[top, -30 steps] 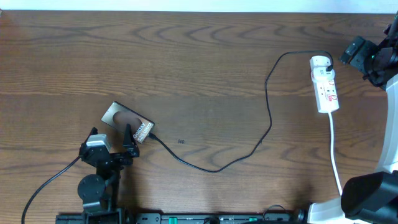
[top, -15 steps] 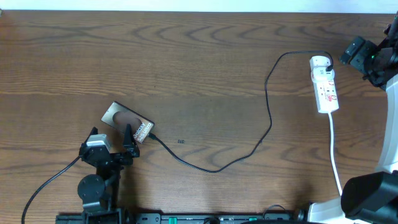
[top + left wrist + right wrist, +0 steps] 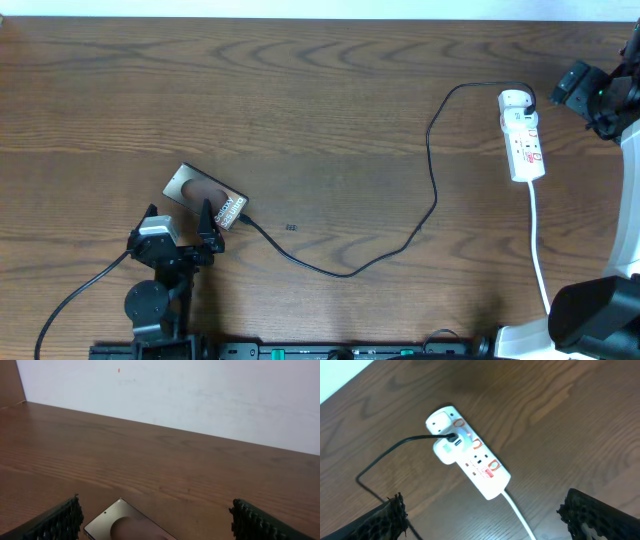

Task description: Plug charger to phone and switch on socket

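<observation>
The phone [image 3: 205,197] lies face up at the lower left of the table, its brown oval also showing in the left wrist view [image 3: 130,525]. The black charger cable [image 3: 432,170] runs from the phone's lower right end across the table to the white socket strip [image 3: 522,135] at the right, where its plug sits [image 3: 451,437]. My left gripper [image 3: 208,226] is open, just below the phone, with nothing between its fingers. My right gripper [image 3: 485,515] is open and empty, above the table to the right of the socket [image 3: 470,457].
The socket's white cord [image 3: 538,245] runs down toward the front right edge. A small dark speck [image 3: 291,227] lies on the wood near the cable. A white wall stands behind the table's far edge [image 3: 200,435].
</observation>
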`<move>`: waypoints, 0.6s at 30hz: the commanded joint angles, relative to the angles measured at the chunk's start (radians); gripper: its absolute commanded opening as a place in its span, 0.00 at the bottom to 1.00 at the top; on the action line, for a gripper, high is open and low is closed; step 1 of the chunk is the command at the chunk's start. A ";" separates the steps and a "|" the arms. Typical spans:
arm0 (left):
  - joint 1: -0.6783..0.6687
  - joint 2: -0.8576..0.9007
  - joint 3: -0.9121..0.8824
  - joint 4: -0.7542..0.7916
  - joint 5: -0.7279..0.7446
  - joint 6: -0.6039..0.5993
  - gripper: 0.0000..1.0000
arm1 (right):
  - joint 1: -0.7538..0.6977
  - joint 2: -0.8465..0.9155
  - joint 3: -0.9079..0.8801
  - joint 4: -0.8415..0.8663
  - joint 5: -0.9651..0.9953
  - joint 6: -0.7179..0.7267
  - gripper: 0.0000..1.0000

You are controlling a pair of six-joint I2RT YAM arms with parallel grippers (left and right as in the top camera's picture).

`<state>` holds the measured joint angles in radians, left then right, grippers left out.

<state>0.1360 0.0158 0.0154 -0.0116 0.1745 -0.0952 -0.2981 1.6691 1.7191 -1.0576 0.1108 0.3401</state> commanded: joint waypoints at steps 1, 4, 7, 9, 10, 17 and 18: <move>0.005 -0.005 -0.011 -0.040 0.043 0.016 0.92 | -0.001 -0.015 0.001 -0.002 0.037 -0.015 0.99; 0.005 -0.005 -0.011 -0.040 0.043 0.016 0.92 | 0.004 -0.053 -0.004 -0.008 0.041 -0.016 0.99; 0.005 -0.005 -0.011 -0.040 0.043 0.016 0.92 | 0.029 -0.126 -0.059 0.048 0.036 -0.015 0.99; 0.005 -0.005 -0.011 -0.040 0.043 0.016 0.92 | 0.058 -0.201 -0.159 0.188 0.036 -0.016 0.99; 0.005 -0.005 -0.011 -0.040 0.043 0.016 0.92 | 0.073 -0.241 -0.217 0.261 0.036 -0.016 0.99; 0.005 -0.005 -0.011 -0.040 0.042 0.016 0.92 | 0.200 -0.616 -0.793 0.869 0.029 -0.035 0.99; 0.005 -0.005 -0.011 -0.040 0.043 0.016 0.92 | 0.210 -0.656 -0.850 0.911 0.023 -0.035 0.99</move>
<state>0.1360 0.0158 0.0174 -0.0135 0.1795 -0.0952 -0.1226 1.1217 1.0439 -0.2142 0.1318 0.3214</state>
